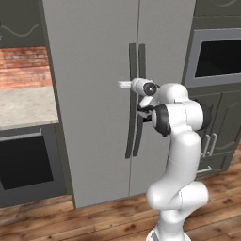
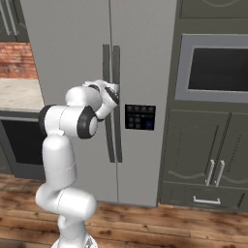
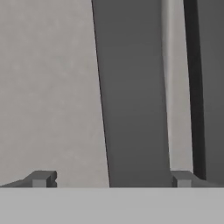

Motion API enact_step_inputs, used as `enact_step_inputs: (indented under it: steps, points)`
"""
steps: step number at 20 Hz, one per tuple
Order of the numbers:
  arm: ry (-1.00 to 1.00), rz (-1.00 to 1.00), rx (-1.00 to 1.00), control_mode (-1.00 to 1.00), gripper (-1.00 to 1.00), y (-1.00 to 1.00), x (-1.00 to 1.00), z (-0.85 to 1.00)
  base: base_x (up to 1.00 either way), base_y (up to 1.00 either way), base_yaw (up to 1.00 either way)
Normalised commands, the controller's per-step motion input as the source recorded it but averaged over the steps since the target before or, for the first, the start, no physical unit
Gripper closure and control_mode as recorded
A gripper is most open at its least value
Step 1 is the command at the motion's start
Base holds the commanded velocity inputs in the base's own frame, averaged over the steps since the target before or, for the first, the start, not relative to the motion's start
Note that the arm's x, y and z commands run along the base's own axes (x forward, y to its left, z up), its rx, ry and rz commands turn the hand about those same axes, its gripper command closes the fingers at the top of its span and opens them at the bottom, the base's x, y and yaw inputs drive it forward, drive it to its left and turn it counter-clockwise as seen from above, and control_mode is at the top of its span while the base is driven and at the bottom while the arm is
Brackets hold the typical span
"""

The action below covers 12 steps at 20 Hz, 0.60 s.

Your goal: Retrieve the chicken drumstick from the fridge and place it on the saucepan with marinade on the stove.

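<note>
1. The gripper (image 3: 111, 179) is right up against the fridge (image 1: 89, 94), its two finger tips spread wide with the left door's dark handle (image 3: 133, 96) standing between them; neither tip visibly touches it, and nothing is held.
2. In the left base view the hand (image 1: 141, 87) sits near the middle of the paired handles (image 1: 134, 101), and the white arm (image 1: 176, 155) covers part of the right door below it.
3. Both fridge doors are closed, so the chicken drumstick cannot be seen.
4. The right door carries a dark control panel (image 2: 140, 117) just beside its handle.
5. Left of the fridge: a light stone counter (image 1: 26, 106), a brick wall above it, and a dark oven front (image 1: 26, 167) below.
6. Right of the fridge: a built-in wall oven (image 2: 215, 68) over dark cabinet doors (image 2: 203, 155) and a drawer.
7. Wooden floor (image 2: 169, 227) runs beneath everything.
</note>
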Motion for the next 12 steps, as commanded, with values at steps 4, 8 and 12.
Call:
enact_step_inputs:
  steps: [4,8,12]
  points:
    - [0.11,0.0,0.0,-1.0,-1.0,0.07,0.43,0.0,0.0,0.0,0.0]
    - [0.03,0.0,0.0,-1.0,-1.0,0.03,0.4,0.0,0.0,0.0,0.0]
    - [0.0,0.06,0.0,-1.0,-1.0,0.0,0.68,-0.01,0.0,0.0,0.0]
